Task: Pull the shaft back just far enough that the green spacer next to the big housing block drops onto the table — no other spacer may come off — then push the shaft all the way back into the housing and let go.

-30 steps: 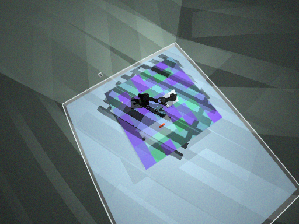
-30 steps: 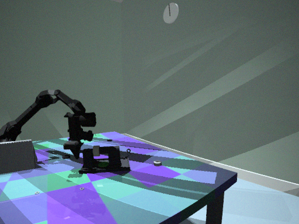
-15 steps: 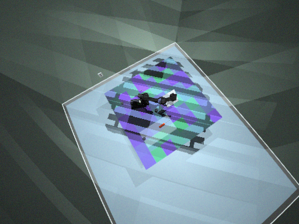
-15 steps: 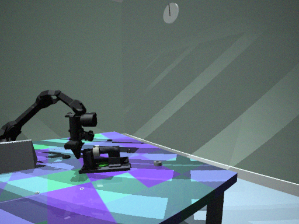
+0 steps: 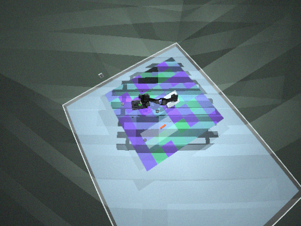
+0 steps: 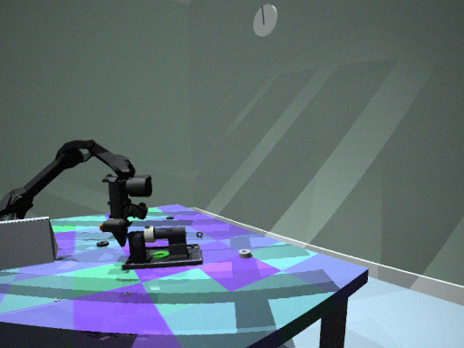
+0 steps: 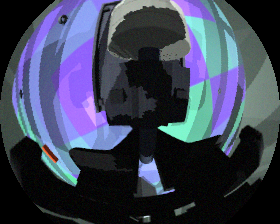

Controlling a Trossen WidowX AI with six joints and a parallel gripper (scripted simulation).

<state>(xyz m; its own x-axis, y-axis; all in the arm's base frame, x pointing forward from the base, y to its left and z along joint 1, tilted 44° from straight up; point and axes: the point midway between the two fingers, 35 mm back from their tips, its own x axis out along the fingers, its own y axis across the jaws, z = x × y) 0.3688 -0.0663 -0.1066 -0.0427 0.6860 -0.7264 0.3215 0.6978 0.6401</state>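
The green spacer (image 6: 160, 255) (image 5: 140, 104) lies flat on the fixture's dark base plate (image 6: 196, 257), below the shaft line and between the near support block (image 6: 137, 248) (image 7: 125, 92) and the big housing block (image 6: 178, 248). A cream spacer (image 6: 149, 234) (image 7: 117, 37) sits up on the shaft line beside the near block. A dark round section runs from it to the housing; where the shaft's far end is cannot be seen. My gripper (image 6: 121, 243) (image 7: 143, 127) is shut on the dark shaft (image 7: 145, 155), just outside the near block.
A pale upright panel (image 6: 27, 244) stands near the arm's base. A grey ring (image 6: 245, 253) lies beyond the fixture, and a dark ring (image 6: 102, 244) lies behind the gripper. Smaller rings (image 6: 127, 293) (image 6: 199, 234) and an orange bar (image 5: 163, 126) (image 7: 50, 153) lie on the table.
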